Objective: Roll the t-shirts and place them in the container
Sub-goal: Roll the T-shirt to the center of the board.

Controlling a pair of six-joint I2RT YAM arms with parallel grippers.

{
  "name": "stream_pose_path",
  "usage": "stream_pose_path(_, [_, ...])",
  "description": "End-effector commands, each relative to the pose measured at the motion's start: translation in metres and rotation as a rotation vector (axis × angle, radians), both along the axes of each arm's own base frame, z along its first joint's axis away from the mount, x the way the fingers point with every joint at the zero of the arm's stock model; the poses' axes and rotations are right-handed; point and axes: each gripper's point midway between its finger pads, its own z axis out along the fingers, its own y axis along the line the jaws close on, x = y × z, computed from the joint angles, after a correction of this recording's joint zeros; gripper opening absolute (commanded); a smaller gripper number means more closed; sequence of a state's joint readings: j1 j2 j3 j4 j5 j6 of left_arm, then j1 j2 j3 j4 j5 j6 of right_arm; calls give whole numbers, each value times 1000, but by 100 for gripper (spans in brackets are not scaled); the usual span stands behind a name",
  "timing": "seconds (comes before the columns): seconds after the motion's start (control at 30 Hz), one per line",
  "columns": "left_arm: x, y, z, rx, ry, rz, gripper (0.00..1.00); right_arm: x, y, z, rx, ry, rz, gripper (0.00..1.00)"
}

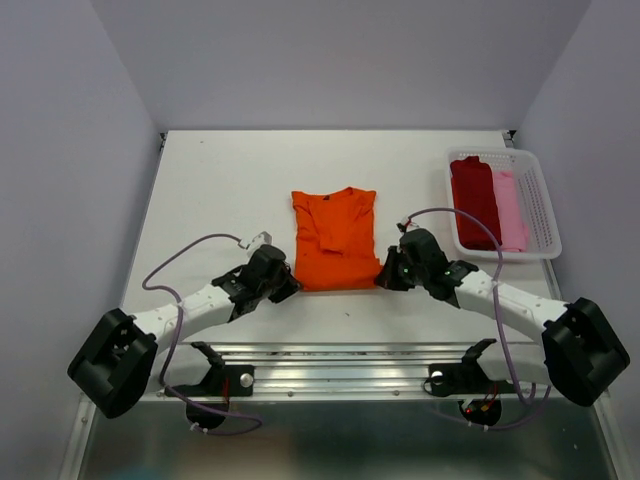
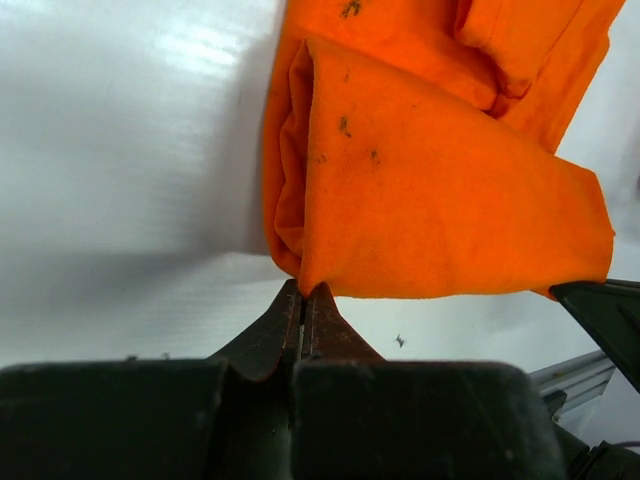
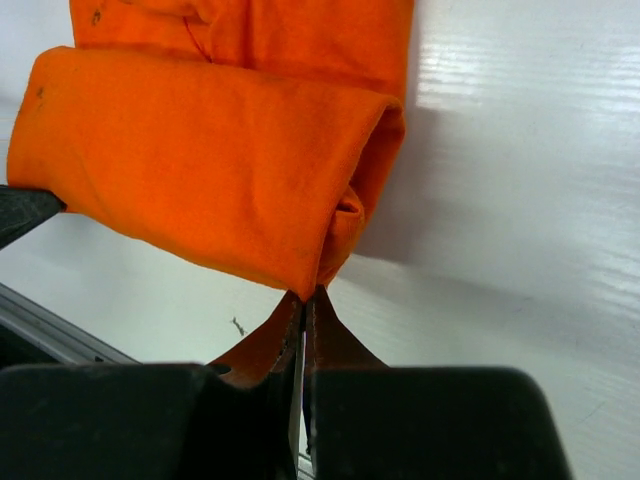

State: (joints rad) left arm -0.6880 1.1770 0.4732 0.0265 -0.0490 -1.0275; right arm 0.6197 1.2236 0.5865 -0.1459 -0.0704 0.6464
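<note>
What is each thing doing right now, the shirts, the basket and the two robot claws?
orange t-shirt: on the table, near edge curled over, roll barely begun.
dark red t-shirt: rolled, in the basket.
pink t-shirt: rolled, in the basket beside it.
basket: upright, holding both rolls.
left gripper: shut on the orange t-shirt's near left corner.
right gripper: shut on its near right corner.

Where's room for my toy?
Bare white table left of and beyond the bright orange cloth t-shirt, plus a gap before the white mesh plastic basket. Crowded near edge: left end effector and right end effector pinch it.
</note>
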Motion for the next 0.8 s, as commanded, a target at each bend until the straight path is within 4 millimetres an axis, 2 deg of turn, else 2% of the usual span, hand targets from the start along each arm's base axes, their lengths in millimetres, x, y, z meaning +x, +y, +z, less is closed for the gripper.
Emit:
stream_pose_path(0.0, [-24, 6, -4, 0, 62, -2, 0, -19, 2, 3, 12, 34, 34, 1])
stream_pose_path(0.23, [-38, 12, 14, -17, 88, 39, 0, -26, 1, 20, 37, 37, 21, 2])
stream_pose_path(0.27, [-37, 14, 18, -19, 87, 56, 0, -28, 0, 19, 30, 45, 22, 5])
stream_pose_path(0.37, [-34, 16, 27, -1, 94, 82, 0, -25, 1, 22, 19, 45, 22, 5])
stream_pose_path(0.4, [-30, 14, 36, -10, 86, 91, 0, -21, 2, 25, 15, 38, 19, 6])
stream_pose_path(0.6, [-21, 10, 42, 27, 103, 104, 0, -12, 2, 27, -21, 28, 19, 5])
stream_pose_path(0.77, [-25, 8, 35, 39, 137, 88, 0, -12, 4, 29, -18, 31, 26, 6])
